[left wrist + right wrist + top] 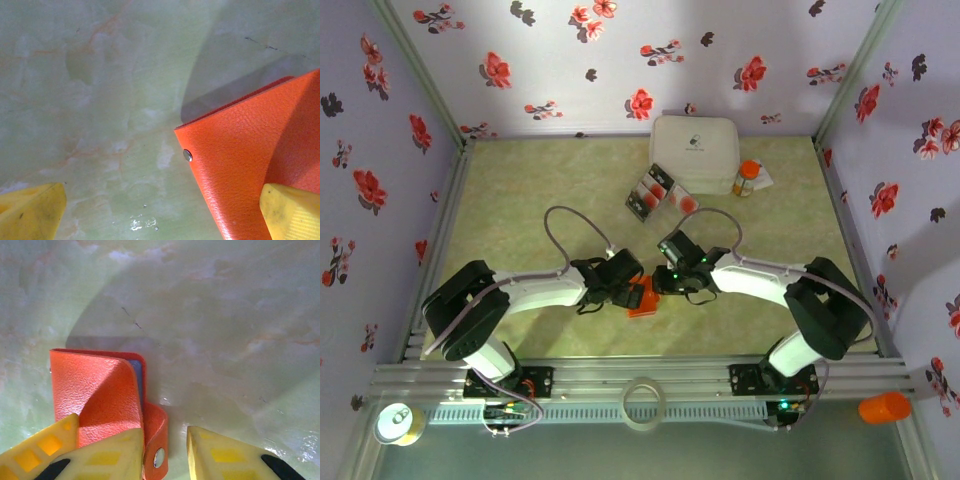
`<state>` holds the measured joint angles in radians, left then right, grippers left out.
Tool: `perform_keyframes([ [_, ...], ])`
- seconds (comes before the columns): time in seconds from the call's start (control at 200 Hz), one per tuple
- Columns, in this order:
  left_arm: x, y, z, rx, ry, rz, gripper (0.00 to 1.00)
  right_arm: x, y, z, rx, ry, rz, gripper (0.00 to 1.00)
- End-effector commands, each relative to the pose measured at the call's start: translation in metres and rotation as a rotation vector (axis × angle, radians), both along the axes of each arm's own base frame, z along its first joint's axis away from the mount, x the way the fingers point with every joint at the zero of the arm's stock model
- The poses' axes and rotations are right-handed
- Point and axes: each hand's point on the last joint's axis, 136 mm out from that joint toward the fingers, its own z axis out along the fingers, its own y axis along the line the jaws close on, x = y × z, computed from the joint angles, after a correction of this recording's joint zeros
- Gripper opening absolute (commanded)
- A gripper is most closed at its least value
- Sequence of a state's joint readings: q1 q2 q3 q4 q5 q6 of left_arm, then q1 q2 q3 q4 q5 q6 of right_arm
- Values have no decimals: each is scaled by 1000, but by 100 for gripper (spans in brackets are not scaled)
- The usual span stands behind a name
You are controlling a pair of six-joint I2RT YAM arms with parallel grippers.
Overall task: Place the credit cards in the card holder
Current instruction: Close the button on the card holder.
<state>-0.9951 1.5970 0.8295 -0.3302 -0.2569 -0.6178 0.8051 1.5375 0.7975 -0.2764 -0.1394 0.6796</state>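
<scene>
Table, card holder, cards (white box)

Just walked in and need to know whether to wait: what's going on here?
Both arms are working on the orange card holder mid-table. The left gripper is wide open, one finger over the holder. The right gripper straddles its snap tab, jaws partly open; a firm grip isn't clear. A blue card is already in the holder.
</scene>
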Motion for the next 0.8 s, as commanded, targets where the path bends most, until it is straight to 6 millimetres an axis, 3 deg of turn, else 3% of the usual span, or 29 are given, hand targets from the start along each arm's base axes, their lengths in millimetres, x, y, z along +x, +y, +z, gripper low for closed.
perform_keyframes([
  [0.0, -8, 21, -13, 105, 20, -3, 100, -2, 4, 3, -5, 5, 30, 28],
  [0.255, -8, 21, -13, 103, 19, -4, 100, -5, 2, -1, -10, 14, 29, 14],
  [0.795, -8, 21, -13, 100, 17, -2, 100, -11, -2, 4, 8, 12, 19, 16],
])
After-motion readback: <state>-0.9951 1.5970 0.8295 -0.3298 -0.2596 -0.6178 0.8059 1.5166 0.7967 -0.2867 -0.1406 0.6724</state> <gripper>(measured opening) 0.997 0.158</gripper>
